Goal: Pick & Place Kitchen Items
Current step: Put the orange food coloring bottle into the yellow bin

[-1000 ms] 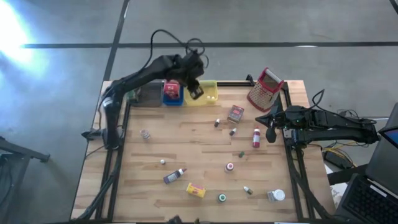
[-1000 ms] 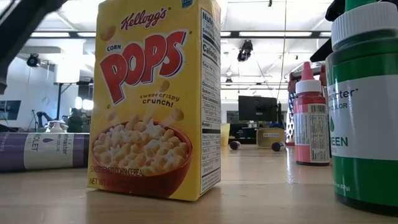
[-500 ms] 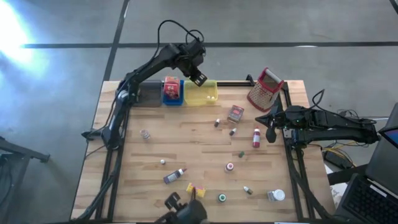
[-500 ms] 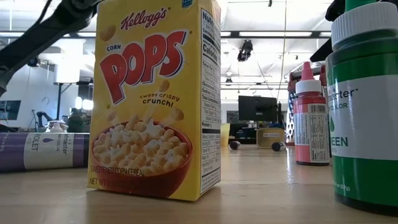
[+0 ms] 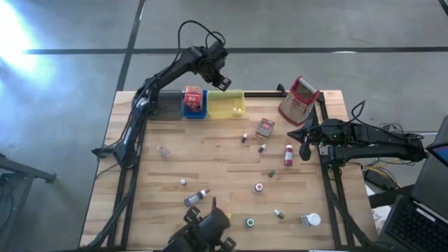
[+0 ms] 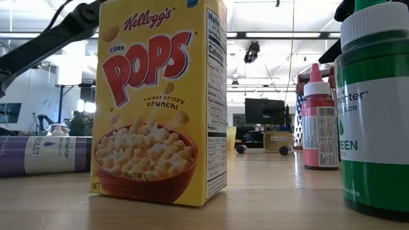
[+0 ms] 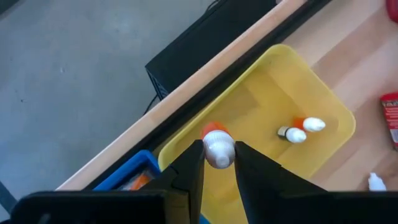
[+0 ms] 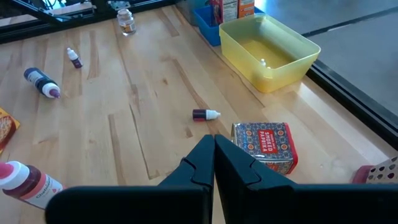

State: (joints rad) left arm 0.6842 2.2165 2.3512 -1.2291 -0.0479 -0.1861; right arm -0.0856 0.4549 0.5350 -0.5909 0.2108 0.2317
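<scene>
Left hand (image 7: 219,155) raised over the far table edge, upper centre of the high view, fingers closed on a small white-capped bottle (image 7: 218,149) by its cap, orange body pointing down toward the yellow tray (image 7: 323,102); two similar small bottles (image 7: 300,129) lie in that tray already; blue tray (image 5: 194,106) just beside it holds a red box; judged light, rigid, smooth plastic, apt to slip or swing if pinched only at the rounded cap, so a grip across the body seems safer; right hand (image 8: 214,155) waits at the right table edge, fingers together, holding nothing; other kitchen items scattered mid-table, a patterned tin (image 8: 264,145) and a dark bottle (image 8: 205,114) nearest it.
</scene>
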